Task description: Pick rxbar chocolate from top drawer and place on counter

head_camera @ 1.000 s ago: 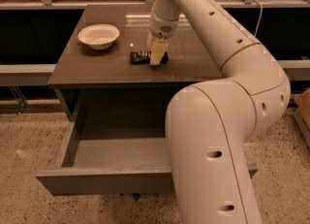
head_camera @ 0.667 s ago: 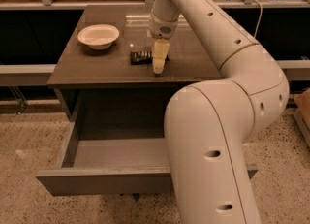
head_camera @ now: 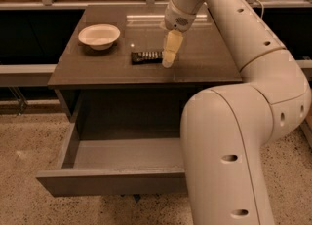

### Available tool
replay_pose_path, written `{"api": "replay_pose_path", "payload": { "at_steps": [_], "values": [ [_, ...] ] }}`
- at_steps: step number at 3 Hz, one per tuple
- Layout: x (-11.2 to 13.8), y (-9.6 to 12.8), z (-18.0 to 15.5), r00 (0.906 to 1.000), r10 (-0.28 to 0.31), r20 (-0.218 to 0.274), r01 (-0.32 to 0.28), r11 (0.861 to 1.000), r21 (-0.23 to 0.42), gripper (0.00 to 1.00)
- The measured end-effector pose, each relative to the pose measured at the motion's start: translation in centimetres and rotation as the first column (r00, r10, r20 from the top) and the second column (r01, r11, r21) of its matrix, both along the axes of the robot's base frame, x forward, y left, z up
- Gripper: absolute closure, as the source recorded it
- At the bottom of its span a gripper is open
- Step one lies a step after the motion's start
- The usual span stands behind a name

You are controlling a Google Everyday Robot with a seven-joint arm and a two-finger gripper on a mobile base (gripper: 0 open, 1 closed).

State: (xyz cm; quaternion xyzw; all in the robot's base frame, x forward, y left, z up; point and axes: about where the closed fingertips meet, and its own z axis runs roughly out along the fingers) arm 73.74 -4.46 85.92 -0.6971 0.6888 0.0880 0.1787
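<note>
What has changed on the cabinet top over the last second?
The pale end effector has slid rightward in view, off the flat black-wrapped snack bar to just beside its end. The bar, round white bowl, glossy dark counter and open grey drawer stayed put.

End effector (head_camera: 168, 59) low over counter (head_camera: 214, 61), rxbar chocolate (head_camera: 146, 56) just beside, white bowl (head_camera: 99, 36) well apart

1. The gripper (head_camera: 167, 59) is pale yellow. It sits over the counter, at 3 o'clock from the bar.
2. The rxbar chocolate (head_camera: 146, 56) is black with little white marks.
3. The counter (head_camera: 204, 58) is shiny dark brown-grey.
4. The top drawer (head_camera: 112, 182) is plain grey.
5. The bowl (head_camera: 99, 36), at 10 o'clock from the bar, is creamy white.
6. The arm (head_camera: 229, 136) is cream with small dark spots.
7. The floor (head_camera: 29, 146) is sandy and speckled.
</note>
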Motion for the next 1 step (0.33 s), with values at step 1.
{"api": "replay_pose_path", "payload": {
  "at_steps": [1],
  "values": [
    [0.69,0.58,-0.08,0.9998,-0.003,0.019,0.003,1.0,0.015,0.0]
  ]
}}
